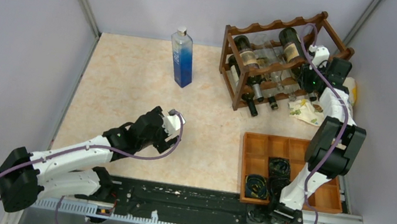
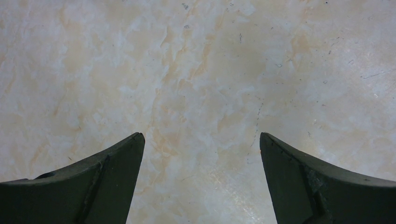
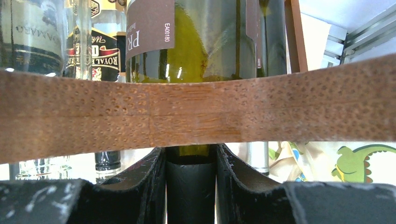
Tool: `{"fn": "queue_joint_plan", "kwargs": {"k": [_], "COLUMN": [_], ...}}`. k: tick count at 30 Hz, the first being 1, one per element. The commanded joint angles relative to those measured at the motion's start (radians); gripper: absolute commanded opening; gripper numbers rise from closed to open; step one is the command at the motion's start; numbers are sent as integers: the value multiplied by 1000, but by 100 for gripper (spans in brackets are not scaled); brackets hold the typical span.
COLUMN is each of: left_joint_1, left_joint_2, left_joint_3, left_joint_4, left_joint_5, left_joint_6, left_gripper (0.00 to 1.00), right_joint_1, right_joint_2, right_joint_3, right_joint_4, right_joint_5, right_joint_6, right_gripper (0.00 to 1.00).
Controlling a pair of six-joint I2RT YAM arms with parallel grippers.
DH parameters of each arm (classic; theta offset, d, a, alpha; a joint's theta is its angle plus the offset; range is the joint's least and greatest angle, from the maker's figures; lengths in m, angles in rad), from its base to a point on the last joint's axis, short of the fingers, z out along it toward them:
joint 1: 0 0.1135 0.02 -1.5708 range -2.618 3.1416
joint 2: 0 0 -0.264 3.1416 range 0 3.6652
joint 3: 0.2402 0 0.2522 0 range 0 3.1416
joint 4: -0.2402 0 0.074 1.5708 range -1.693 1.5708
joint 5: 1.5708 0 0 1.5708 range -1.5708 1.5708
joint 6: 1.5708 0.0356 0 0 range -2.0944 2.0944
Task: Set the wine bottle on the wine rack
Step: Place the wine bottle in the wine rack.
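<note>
Worktop point(image 1: 130, 78): marble-look, with the wine rack point(image 1: 274, 25) at the far right corner, several bottles already lying in it. The wine bottle point(image 3: 196, 42), green glass with a brown label, lies in the upper tier at the rack's right end, its body beyond a scalloped rail and other bottles just beside it on the left. The right end effector point(image 3: 190, 161) is narrowed onto the bottle's dark neck, fingers point(image 3: 144, 172) pressed against both sides. The left end effector point(image 2: 201, 135) hangs wide over bare worktop, holding nothing, well apart from the rack.

Step judged: seating and letting go. Whether the neck already bears on a scallop cannot be told, since the rail hides the shoulder. To do it well:
- settle the bottle until the rails carry it
- open only then
- withdraw straight back along the neck, clear of the rail and the neighbouring bottles

Risk: the round glass rolls if released early.
</note>
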Motion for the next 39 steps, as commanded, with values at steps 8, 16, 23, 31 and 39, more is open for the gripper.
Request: {"fn": "queue_joint_plan", "kwargs": {"k": [8, 16, 23, 31, 39], "left_joint_1": [3, 4, 4, 4, 3], "left_joint_2": [4, 4, 4, 3, 3], "left_joint_3": [8, 8, 7, 8, 8], "left_joint_4": [-1, -2, -2, -3, -4], "left_joint_5": [13, 13, 13, 12, 15], "left_joint_6": [7, 7, 8, 8, 7], "left_gripper": [99, 99, 99, 99, 99], "right_joint_1": [35, 36, 36, 36, 36], "right_joint_2": [-18, -19, -20, -21, -24], "right_joint_3": [35, 31, 27, 24, 15], "right_joint_4": [246, 239, 237, 233, 242], "right_joint_5": [-130, -128, -127, -123, -105], "right_joint_6": [53, 45, 44, 41, 46], "right_gripper": [31, 33, 34, 35, 35]}}
